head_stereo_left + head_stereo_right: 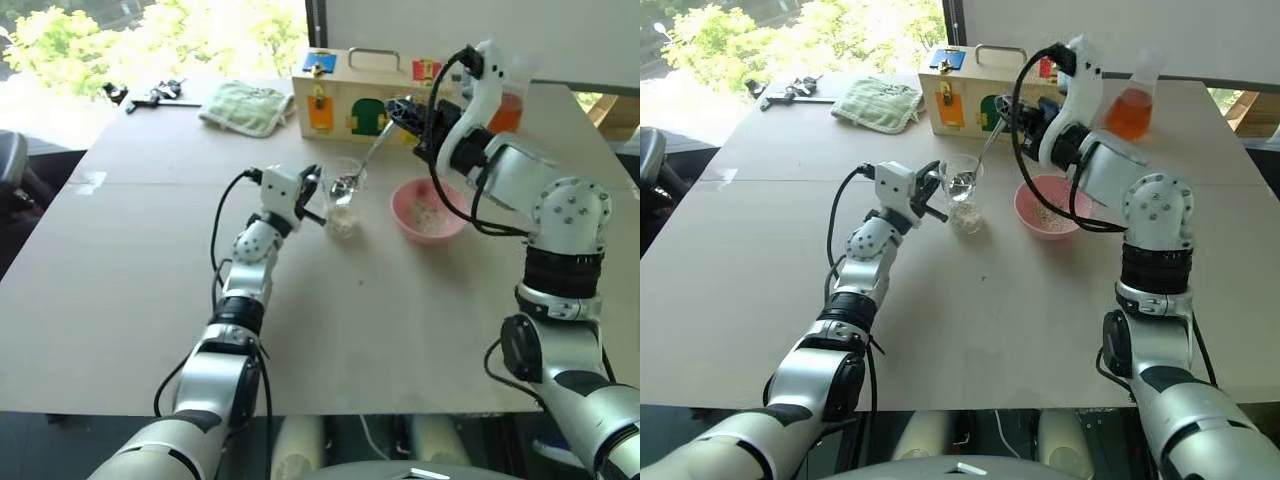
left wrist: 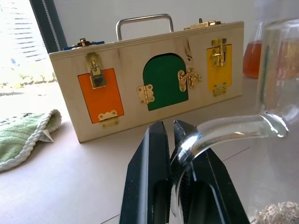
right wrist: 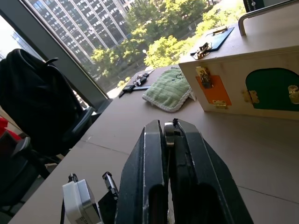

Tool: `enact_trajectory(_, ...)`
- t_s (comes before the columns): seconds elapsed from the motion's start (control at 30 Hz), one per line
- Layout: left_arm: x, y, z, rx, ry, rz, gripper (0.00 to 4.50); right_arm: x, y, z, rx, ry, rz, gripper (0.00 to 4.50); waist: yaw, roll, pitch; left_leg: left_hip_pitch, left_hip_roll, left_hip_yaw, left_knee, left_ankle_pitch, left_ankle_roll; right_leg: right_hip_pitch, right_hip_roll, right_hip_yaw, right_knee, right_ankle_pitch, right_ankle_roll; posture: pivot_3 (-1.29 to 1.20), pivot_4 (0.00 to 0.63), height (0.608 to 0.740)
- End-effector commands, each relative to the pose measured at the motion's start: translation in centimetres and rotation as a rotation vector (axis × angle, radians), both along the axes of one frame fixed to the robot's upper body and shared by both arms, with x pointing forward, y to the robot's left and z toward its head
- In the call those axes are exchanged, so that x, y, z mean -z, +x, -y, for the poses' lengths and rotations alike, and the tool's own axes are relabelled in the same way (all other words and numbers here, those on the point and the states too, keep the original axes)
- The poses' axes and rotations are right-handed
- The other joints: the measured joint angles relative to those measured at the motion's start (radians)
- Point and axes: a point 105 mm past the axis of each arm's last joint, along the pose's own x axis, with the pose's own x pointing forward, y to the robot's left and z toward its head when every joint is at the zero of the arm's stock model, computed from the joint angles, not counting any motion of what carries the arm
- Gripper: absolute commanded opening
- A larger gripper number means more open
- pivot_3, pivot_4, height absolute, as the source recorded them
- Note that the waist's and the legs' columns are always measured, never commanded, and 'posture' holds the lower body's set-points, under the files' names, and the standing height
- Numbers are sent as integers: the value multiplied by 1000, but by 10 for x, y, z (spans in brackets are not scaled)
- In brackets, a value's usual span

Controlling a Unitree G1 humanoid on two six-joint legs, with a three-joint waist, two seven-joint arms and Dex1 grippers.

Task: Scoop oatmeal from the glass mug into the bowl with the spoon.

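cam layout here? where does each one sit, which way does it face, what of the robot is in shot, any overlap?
Left eye: head, looking down over table; both arms, left pincer on glass mug.
Right eye: same scene; right pincer holds spoon over the mug.
Left wrist: along its fingers, clamped on the mug handle, facing wooden box.
Right wrist: along its shut fingers, facing the window.
Shared: box, green cloth.

A pale beige worktop [image 1: 150,300] carries a clear glass mug [image 1: 343,195] beside a pink bowl [image 1: 428,212]. Farther back stand a wooden latch box [image 1: 350,100] and an orange-filled flask [image 1: 1130,105], with a green cloth [image 1: 245,107] and dark tools [image 1: 150,95].
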Motion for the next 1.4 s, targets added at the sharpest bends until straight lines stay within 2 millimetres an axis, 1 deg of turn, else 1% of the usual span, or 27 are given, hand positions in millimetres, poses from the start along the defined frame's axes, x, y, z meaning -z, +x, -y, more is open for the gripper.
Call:
enact_trajectory(0.03,-21,-3,-9,-28,-73,67,23,-14,-13,-9,-60,-73,159,354,-1,0,0,0,0,0,0,0,0,0,0,0,0,0,0,0,150,740)
enact_trajectory(0.07,-22,-4,-10,-31,-89,69,14,-15,-18,-14,-98,-90,185,720,-1,0,0,0,0,0,0,0,0,0,0,0,0,0,0,0,150,740)
enact_trajectory(0.1,-22,-4,-11,-31,-103,71,14,-16,-21,-16,-116,-90,197,921,-1,0,0,0,0,0,0,0,0,0,0,0,0,0,0,0,150,740)
enact_trajectory(0.13,-23,-5,-11,-32,-113,69,14,-17,-22,-17,-118,-83,207,1245,-1,0,0,0,0,0,0,0,0,0,0,0,0,0,0,0,150,740)
enact_trajectory(0.17,-22,-5,-12,-35,-115,67,14,-18,-22,-15,-116,-75,211,1841,-1,0,0,0,0,-1,0,0,0,0,0,0,0,0,0,0,150,740)
enact_trajectory(0.2,-22,-5,-12,-36,-114,64,14,-19,-23,-14,-120,-65,215,2176,-1,0,0,0,0,-1,0,0,0,0,0,0,0,0,0,0,150,740)
enact_trajectory(0.27,-19,-6,-12,-35,-105,58,14,-23,-25,-10,-130,-35,218,3033,0,0,0,0,0,0,0,0,0,0,0,0,0,0,0,0,150,740)
enact_trajectory(0.3,-17,-7,-12,-33,-97,54,14,-26,-26,-6,-131,-11,215,3544,1,0,0,0,0,0,0,0,0,0,0,0,0,0,0,0,150,740)
enact_trajectory(0.33,-15,-8,-12,-30,-89,49,14,-29,-27,-1,-129,17,215,3925,2,0,0,0,0,-1,1,0,0,0,0,0,0,0,0,0,150,740)
enact_trajectory(0.53,-3,-11,-11,-23,-49,25,14,-40,-22,36,-42,198,173,3925,2,0,0,1,0,0,1,0,0,0,0,0,1,0,0,0,150,740)
enact_trajectory(0.63,2,-10,-11,-33,-54,7,14,-36,-19,51,5,266,132,3925,1,0,0,1,0,0,1,0,0,0,0,0,1,0,0,0,150,740)
enact_trajectory(0.7,6,-9,-11,-40,-63,-6,821,-29,-19,56,29,263,113,3950,2,0,0,1,0,0,1,0,0,0,0,0,2,0,0,0,150,740)
enact_trajectory(0.73,8,-9,-11,-36,-66,-15,1103,-27,-19,57,37,262,105,3950,1,0,0,1,0,0,1,0,0,0,0,0,2,0,0,0,150,740)
enact_trajectory(0.77,9,-10,-10,-32,-65,-20,1604,-25,-19,58,42,263,100,3950,1,0,0,1,0,0,1,0,0,0,0,1,2,0,0,0,150,740)
enact_trajectory(0.8,10,-10,-10,-30,-64,-23,1837,-24,-19,58,46,264,96,3950,0,0,0,2,0,1,1,0,0,0,0,1,3,0,0,0,150,740)
enact_trajectory(0.9,12,-11,-10,-32,-52,-22,3322,-22,-20,59,55,266,89,3950,1,0,0,2,0,1,1,0,0,0,0,1,3,0,0,0,150,740)
enact_trajectory(1.0,15,-14,-11,-32,-29,-20,4479,-21,-20,61,61,267,84,3950,1,0,0,2,0,1,1,0,0,0,0,2,3,0,0,0,150,740)
enact_trajectory(1.23,22,-30,-17,-18,5,-27,4479,-17,-24,65,61,258,68,3950,0,0,0,2,1,0,1,0,0,0,0,2,3,0,0,0,150,740)
enact_trajectory(1.4,20,-42,-21,-24,11,-27,4479,-12,-29,65,45,250,54,3950,2,0,0,2,1,-3,1,0,0,0,0,3,4,0,0,0,150,740)
